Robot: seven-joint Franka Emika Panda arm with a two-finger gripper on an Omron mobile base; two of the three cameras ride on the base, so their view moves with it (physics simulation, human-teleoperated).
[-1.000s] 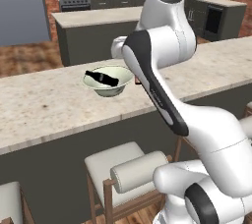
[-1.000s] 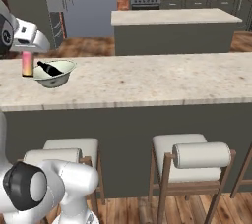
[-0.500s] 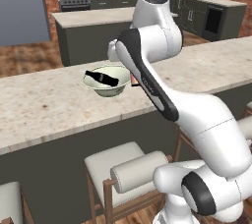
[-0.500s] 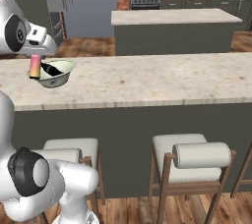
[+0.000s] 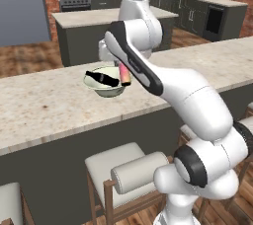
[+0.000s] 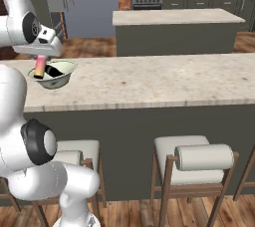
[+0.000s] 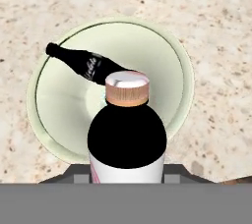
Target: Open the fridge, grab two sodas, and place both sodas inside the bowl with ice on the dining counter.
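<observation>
Pink bottle (image 7: pixel 127 139): being held by the tool (image 6: pixel 42 57), hanging over the bowl (image 7: pixel 179 66).
Dark bottle (image 7: pixel 86 64): lying inside the bowl.
Bowl: sitting on the worktop (image 6: pixel 164 79).

pale green bowl (image 7: pixel 182 56), black soda (image 7: pixel 86 65) (white script), beige speckled counter (image 7: pixel 216 16)

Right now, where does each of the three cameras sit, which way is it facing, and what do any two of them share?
Left base view: behind the arm's left, facing the counter; white arm rises lower right.
Right base view: behind the arm's right, facing the counter and stools; arm at left.
Hand view: on the hand, looking down past the held pink bottle into the bowl.
All three share the bowl and the dark bottle lying in it.
</observation>
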